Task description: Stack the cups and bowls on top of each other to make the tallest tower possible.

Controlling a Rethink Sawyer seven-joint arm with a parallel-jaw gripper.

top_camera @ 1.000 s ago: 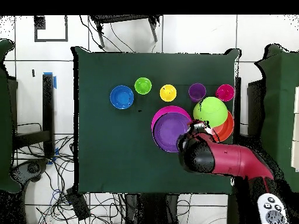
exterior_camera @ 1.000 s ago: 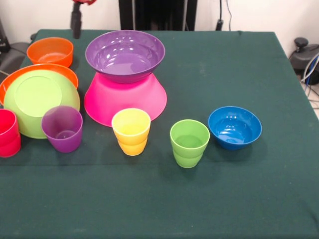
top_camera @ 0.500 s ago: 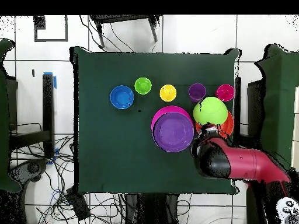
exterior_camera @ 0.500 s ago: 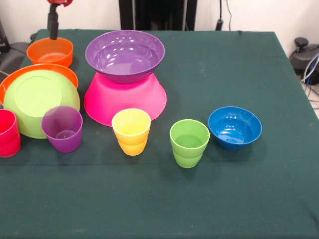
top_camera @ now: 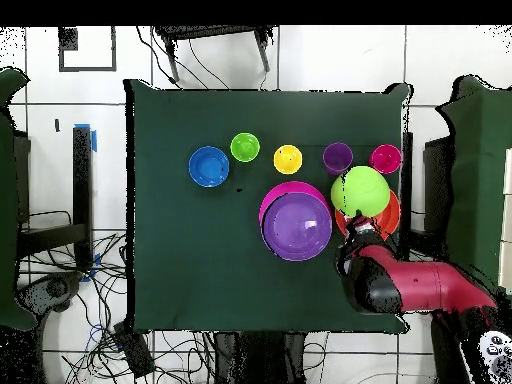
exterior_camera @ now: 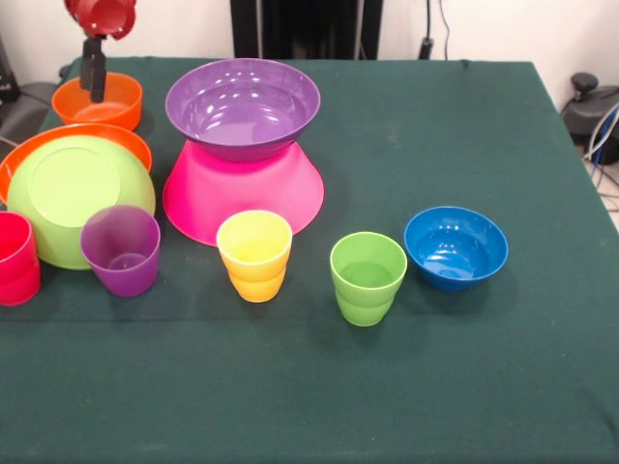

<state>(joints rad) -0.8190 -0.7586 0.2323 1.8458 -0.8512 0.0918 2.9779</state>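
The tower is an upright purple bowl (exterior_camera: 242, 104) (top_camera: 297, 225) resting on the inverted pink bowl (exterior_camera: 242, 193) (top_camera: 283, 189). A lime green bowl (exterior_camera: 68, 193) (top_camera: 360, 190) leans upside down in the large orange bowl (exterior_camera: 82, 134) (top_camera: 389, 216). My gripper (exterior_camera: 93, 75) hangs just over the small orange bowl (exterior_camera: 97, 101), holding nothing that I can see. In a front row stand the red cup (exterior_camera: 16, 259), purple cup (exterior_camera: 121, 249), yellow cup (exterior_camera: 254, 255) and green cup (exterior_camera: 368, 277), with the blue bowl (exterior_camera: 456, 246) to their right.
From overhead the red arm (top_camera: 415, 289) covers the small orange bowl and reaches in from the table's lower right corner. The cups (top_camera: 288, 159) and the blue bowl (top_camera: 209, 166) line up along one row. Cables lie on the floor around the table.
The gripper has travelled left in the front view, from just left of the purple bowl to over the small orange bowl, and has come lower. Bowls and cups have not moved.
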